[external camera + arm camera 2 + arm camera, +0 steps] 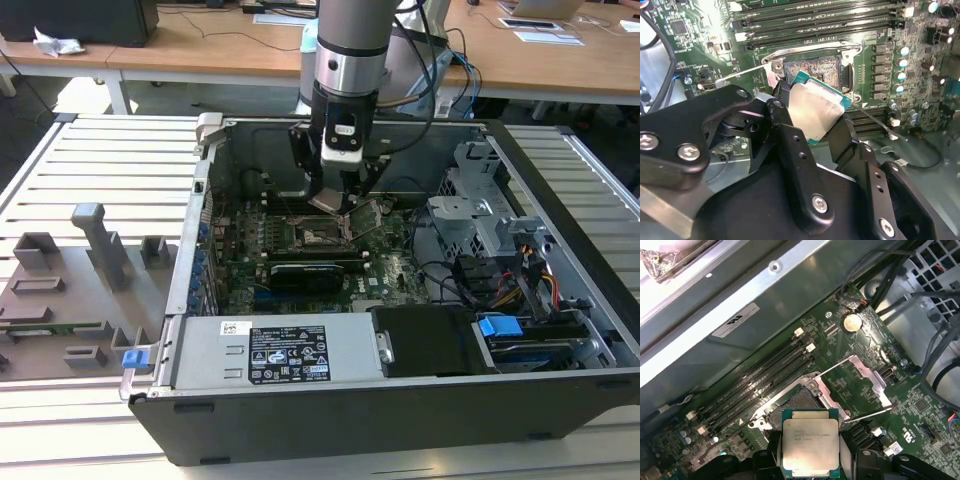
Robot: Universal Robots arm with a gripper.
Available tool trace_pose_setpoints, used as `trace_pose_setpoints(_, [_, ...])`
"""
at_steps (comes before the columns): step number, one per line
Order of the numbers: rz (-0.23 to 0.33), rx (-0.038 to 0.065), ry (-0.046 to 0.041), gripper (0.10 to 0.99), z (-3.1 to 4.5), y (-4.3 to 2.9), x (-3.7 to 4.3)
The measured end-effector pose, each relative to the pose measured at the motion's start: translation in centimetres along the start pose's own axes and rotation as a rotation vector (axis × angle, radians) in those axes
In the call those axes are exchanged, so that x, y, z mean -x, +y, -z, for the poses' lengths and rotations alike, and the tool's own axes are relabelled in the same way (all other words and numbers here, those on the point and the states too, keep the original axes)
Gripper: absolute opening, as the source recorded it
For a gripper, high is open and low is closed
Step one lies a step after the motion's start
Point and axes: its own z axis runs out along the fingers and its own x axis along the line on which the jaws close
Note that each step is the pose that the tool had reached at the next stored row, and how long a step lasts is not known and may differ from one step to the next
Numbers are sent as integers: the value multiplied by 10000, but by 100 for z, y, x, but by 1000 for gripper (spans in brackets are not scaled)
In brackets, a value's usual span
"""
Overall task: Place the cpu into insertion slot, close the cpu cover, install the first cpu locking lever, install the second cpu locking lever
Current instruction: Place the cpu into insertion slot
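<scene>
In the exterior view, my gripper (328,200) hangs inside the open computer case (400,425), fingers clamped on the cpu (326,203). The chip sits between them just above the bare socket (318,232), not yet seated. To the exterior view's right of the socket, the cpu cover (368,214) stands swung open. In the first wrist view the cpu (811,450) overlaps the socket's (796,402) near edge.

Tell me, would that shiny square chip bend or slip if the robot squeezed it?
Probably stiff: the chip has a flat metal top and looks unbent while gripped. Likely light, being small and thin. Its smooth top might be slippery.
</scene>
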Motion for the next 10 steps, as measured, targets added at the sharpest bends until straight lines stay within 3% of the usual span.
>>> trace_pose_setpoints(10, [-1399, 5, -2, 545, -1, 1, 1])
